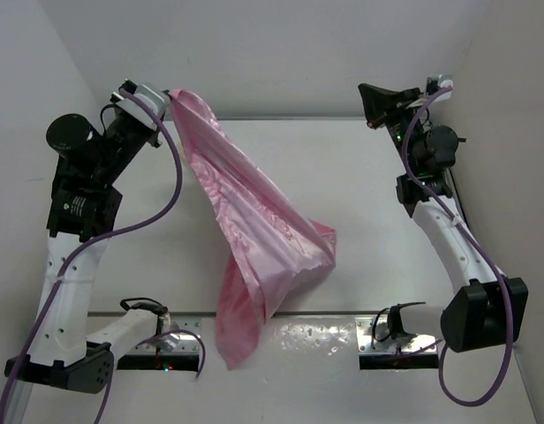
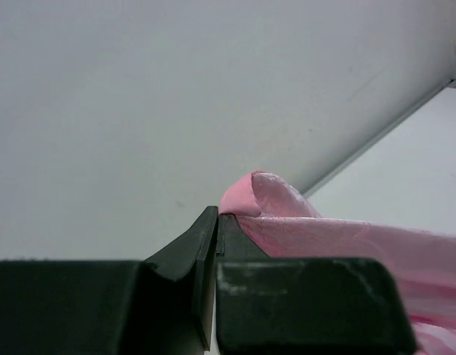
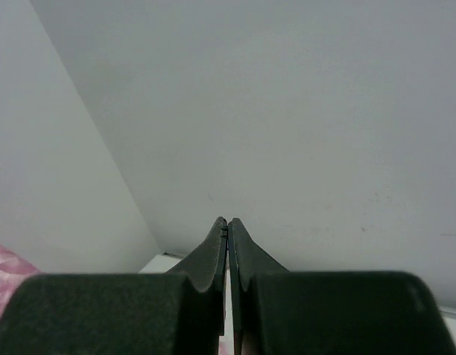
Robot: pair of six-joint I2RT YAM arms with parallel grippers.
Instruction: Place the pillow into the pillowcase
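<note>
Pink satin pillowcase (image 1: 254,238) hangs by one corner and drapes across the white table (image 1: 378,221) to its near edge. Left gripper (image 2: 217,219) is clamped on that corner, held high. Right gripper (image 3: 227,222) is raised, pinched closed, holding nothing.

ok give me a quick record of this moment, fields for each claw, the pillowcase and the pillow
left claw: shut on an edge of the pillowcase, held high at the far left
right claw: shut, holding nothing, up at the far right
pillowcase: hangs from the left claw, limp and flat, trailing across the table to the near edge
pillow: not in view in any picture
</note>
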